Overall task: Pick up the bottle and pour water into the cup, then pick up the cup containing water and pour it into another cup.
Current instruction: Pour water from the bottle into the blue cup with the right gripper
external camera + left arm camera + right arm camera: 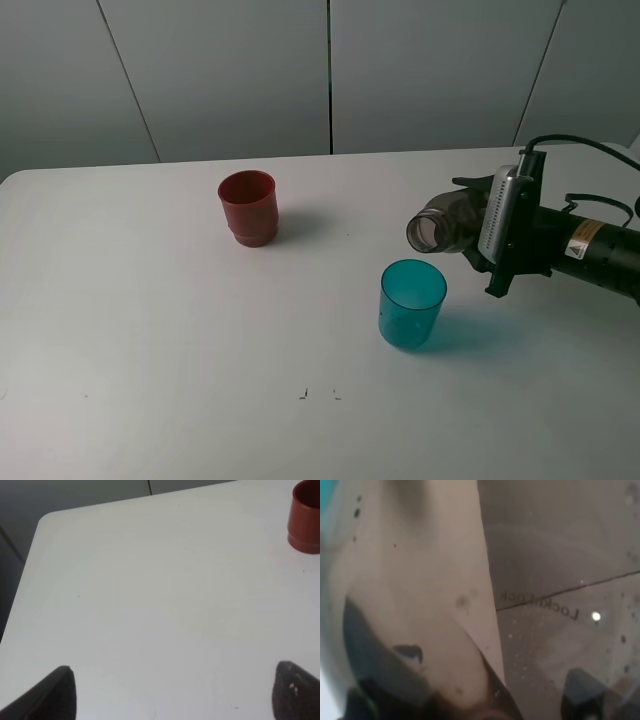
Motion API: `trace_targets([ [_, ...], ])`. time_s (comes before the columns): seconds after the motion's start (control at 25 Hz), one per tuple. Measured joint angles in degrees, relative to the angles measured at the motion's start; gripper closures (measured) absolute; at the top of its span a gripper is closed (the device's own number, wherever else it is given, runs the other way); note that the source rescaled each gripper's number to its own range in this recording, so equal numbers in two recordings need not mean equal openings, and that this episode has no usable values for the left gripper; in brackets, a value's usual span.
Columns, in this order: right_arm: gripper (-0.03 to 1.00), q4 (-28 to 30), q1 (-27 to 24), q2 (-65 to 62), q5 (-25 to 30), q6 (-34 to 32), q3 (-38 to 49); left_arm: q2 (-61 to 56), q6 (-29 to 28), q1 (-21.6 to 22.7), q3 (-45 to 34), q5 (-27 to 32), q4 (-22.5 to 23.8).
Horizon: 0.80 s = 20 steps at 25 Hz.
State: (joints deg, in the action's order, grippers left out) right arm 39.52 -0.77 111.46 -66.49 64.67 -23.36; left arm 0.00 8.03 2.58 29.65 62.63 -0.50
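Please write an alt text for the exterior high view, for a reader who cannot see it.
The right gripper holds a grey bottle tipped almost level, its open mouth near a teal cup on a white table. A red cup stands apart, farther left and back.

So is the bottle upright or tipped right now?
Tipped: the bottle lies nearly sideways in the right gripper, its open mouth near the teal cup.

left hand [175, 687]: fingers spread; right hand [470, 222]: clamped, wrist level
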Motion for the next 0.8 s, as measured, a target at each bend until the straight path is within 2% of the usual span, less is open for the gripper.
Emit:
trace_targets([
  [0.6,0.92,0.0,0.0,0.0,0.0,4.23,0.0,0.0,0.0,0.0,0.0,0.0,0.0],
  [0.8,0.92,-2.06,0.0,0.0,0.0,6.19,0.0,0.0,0.11,0.0,0.0,0.0,0.0],
])
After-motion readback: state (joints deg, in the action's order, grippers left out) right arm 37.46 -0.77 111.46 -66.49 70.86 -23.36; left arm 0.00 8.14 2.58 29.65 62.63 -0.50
